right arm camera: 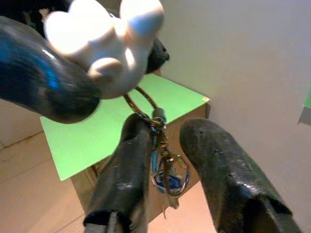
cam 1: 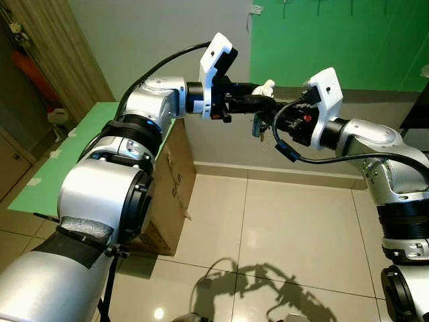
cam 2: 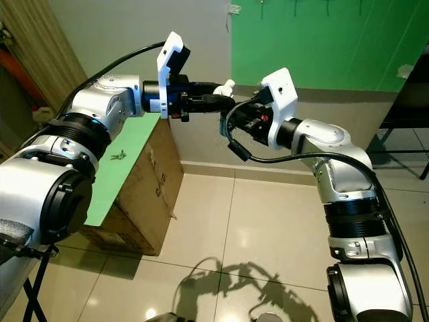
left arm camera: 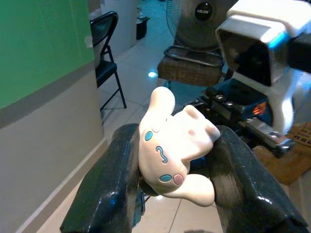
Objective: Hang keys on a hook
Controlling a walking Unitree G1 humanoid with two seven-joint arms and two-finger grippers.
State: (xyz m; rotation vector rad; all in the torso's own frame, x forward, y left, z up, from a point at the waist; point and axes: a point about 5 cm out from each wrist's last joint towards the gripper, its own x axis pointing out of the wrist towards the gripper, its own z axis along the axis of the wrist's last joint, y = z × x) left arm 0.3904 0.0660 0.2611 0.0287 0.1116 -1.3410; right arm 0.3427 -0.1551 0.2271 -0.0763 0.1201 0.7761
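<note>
— Keys (cam 1: 258, 127) first: where do they hang?

— In mid-air between the two arms, below a white cartoon-dog charm (left arm camera: 176, 148). The left gripper (cam 1: 263, 96) has its two black fingers clamped on that charm, one on each side, as the left wrist view shows plainly. The ring and keys dangle under it.

— And the right gripper (right arm camera: 167, 160)?

— It reaches in from the other side. In the right wrist view its fingers (right arm camera: 127, 165) stand apart with the key ring and a blue tag hanging in the gap between them; the ring seems to touch one finger, but the jaws are not pinched on anything.

— What lies around them?

— A cardboard box (cam 2: 149, 188) stands on the tiled floor (cam 1: 281, 221) beside the wall, topped by a green board (cam 2: 117, 181). One small object (cam 2: 118, 155) lies on that board, too small to identify. Higher on the wall is a green panel (cam 2: 322, 40) with thin pegs near its top edge, well apart from the keys. A black folding chair (left arm camera: 106, 48) shows in the left wrist view.
</note>
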